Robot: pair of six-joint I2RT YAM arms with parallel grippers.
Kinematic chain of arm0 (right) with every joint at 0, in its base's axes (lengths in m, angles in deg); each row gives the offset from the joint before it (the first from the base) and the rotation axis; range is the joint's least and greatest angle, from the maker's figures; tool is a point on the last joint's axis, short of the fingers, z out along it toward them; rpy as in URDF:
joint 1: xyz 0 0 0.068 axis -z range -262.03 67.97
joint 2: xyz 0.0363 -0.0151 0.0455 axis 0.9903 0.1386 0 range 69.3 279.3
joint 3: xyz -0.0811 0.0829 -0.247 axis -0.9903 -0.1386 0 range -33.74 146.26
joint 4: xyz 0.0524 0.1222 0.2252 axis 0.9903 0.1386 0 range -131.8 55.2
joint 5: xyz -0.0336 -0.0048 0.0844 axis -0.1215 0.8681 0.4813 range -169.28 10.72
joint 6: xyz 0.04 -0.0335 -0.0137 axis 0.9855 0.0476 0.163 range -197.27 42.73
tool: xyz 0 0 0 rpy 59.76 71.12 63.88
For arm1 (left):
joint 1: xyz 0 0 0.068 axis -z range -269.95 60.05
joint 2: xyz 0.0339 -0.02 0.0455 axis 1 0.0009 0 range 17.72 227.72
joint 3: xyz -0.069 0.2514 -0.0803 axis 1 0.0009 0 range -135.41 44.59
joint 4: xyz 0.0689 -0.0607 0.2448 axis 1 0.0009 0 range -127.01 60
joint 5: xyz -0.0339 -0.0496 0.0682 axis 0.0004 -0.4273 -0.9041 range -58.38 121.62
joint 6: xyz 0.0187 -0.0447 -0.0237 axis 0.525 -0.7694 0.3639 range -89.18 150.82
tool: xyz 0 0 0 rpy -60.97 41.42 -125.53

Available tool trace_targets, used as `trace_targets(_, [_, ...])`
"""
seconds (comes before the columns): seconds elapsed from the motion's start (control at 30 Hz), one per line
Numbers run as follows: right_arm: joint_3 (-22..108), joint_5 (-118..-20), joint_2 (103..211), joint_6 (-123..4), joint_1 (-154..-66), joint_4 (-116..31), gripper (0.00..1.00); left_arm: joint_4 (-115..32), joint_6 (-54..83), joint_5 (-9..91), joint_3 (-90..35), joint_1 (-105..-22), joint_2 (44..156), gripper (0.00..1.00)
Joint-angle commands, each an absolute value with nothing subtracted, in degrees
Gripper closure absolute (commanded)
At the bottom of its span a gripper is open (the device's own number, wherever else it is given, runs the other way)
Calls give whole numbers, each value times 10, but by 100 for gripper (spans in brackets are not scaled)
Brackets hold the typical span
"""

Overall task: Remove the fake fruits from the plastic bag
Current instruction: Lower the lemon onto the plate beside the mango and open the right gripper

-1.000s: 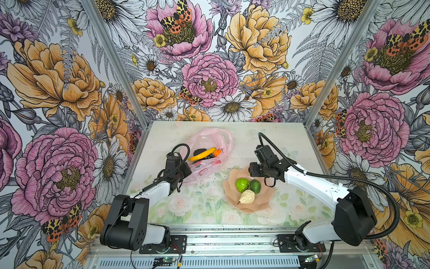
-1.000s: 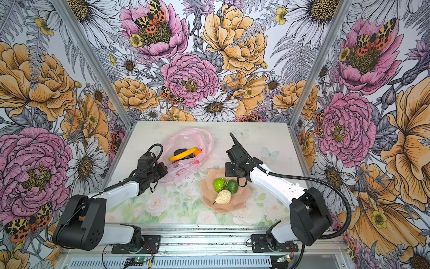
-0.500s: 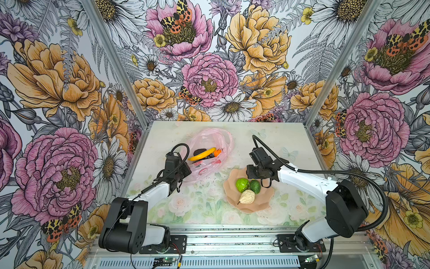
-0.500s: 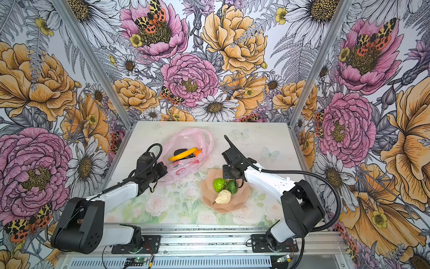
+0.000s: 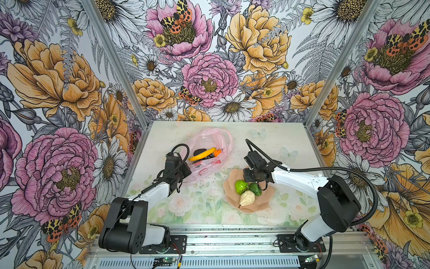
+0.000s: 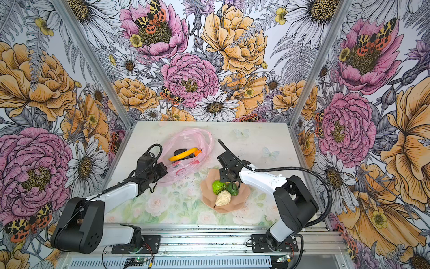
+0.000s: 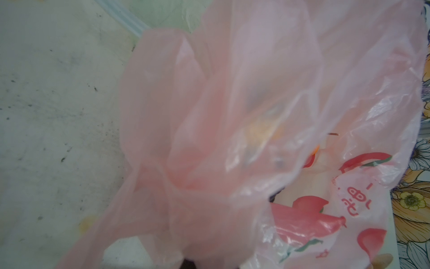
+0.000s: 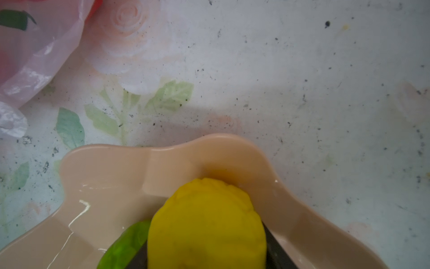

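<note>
While the cream pear, the lime-green round fruit and the small dark green piece lay on the peach plate only slightly nearer the front than a second before, the right arm had changed. Its elbow had swung in towards the middle, and the right gripper had slid from just beyond the plate to above its far rim. Its jaws were clamped on the yellow lemon, which the right wrist view showed over that rim, just beside the lime-green fruit; whether it touched the plate could not be told. Level with it on the other side, the left gripper had not stirred. Its jaws were closed tight on the near edge of the plastic bag, the pink film bunching towards it in the left wrist view. Farther back, the bag lay on the table as before, mouth open, with the banana, the orange tangerine and a blackish piece inside, none of them shifted.
</note>
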State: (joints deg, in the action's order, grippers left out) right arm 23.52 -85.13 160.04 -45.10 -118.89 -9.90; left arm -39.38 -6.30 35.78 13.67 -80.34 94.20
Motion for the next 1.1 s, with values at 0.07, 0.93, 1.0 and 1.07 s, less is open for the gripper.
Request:
trace_targets(0.07, [237, -862, 1611, -442, -1195, -116, 44, -392, -64, 363, 147, -809, 930, 100])
trace_targets(0.93, [234, -872, 1560, -449, -1190, -112, 19, -381, -63, 360, 144, -808, 922, 100])
trace_targets(1.0, [234, -873, 1550, -449, -1186, -111, 21, -381, -63, 360, 144, -808, 922, 100])
trace_targets(1.07, [234, -874, 1539, -449, -1181, -109, 24, -381, -63, 360, 142, -808, 922, 100])
